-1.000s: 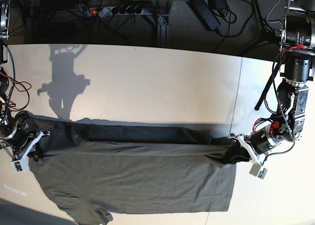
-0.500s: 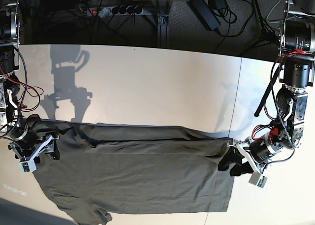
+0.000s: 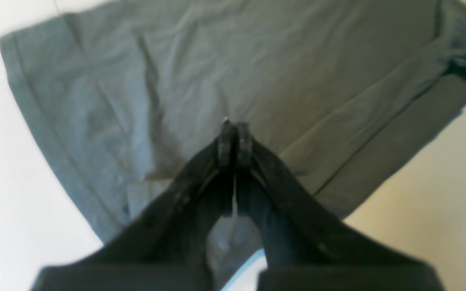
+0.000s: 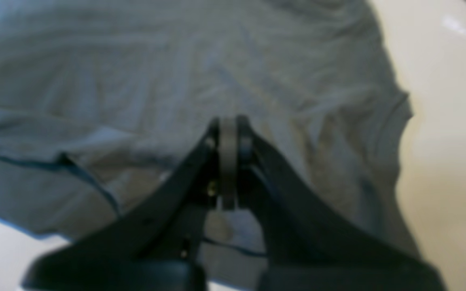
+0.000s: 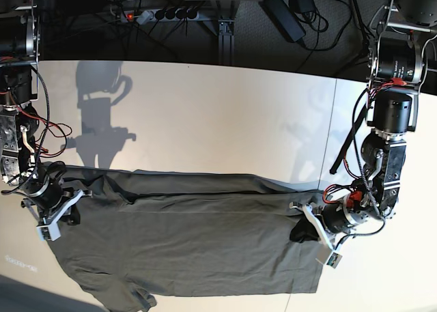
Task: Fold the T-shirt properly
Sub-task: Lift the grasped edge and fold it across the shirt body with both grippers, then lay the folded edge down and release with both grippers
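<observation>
1. Since the earlier frames, both grippers have come inward over the T-shirt point(image 5: 191, 237), whose far fold now lies lower and flatter.
2. Left gripper point(image 3: 233, 139), at the base view's lower right, has its jaws pressed together over the cloth, with its edge seemingly held.
3. Right gripper point(image 4: 228, 139), at lower left, has its jaws closed too; whether it pinches fabric cannot be told.
4. Spread across the table point(image 5: 205, 121), the T-shirt fills the lower frame.

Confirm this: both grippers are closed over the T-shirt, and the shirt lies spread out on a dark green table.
Wrong on the table: the base view shows it white. Left gripper and right gripper are closed over the T-shirt, which lies spread out.
</observation>
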Tool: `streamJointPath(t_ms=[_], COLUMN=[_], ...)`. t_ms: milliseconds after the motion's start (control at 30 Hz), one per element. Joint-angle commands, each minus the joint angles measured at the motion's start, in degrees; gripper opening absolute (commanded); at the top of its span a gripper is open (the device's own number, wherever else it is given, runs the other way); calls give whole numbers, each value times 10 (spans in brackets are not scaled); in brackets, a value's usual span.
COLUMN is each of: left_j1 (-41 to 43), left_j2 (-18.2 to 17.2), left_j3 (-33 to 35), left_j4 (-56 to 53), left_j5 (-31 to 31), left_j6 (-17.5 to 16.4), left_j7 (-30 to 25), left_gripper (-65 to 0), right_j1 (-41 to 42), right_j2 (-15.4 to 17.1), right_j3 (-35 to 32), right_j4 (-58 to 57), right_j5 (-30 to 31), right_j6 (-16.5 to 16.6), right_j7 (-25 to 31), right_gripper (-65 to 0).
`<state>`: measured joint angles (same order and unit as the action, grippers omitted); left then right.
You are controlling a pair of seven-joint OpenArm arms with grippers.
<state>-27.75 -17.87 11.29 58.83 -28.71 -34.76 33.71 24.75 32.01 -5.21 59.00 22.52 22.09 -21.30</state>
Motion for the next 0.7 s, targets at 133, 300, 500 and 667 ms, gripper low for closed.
streamJointPath(t_ms=[133, 300, 500, 667], left_j1=[-17, -17, -13, 22], left_j2=[11, 22, 26, 12], left_j3=[-3, -3, -3, -3], left_j4=[-62, -97, -97, -76], left_j5=[34, 88, 110, 109], left_j6=[18, 44, 45, 22], left_j7=[15, 28, 17, 25], left_gripper=[-650, -650, -650, -650], right_j1=[16, 14, 12, -28], right_j2=[-8, -11, -10, 0], right_j3=[6, 6, 6, 6], right_j4=[-73, -139, -151, -108], right_j5=[-1, -1, 0, 50], right_j6=[32, 32, 32, 33], right_j7=[12, 11, 0, -92], right_gripper=[-650, -650, -650, -650])
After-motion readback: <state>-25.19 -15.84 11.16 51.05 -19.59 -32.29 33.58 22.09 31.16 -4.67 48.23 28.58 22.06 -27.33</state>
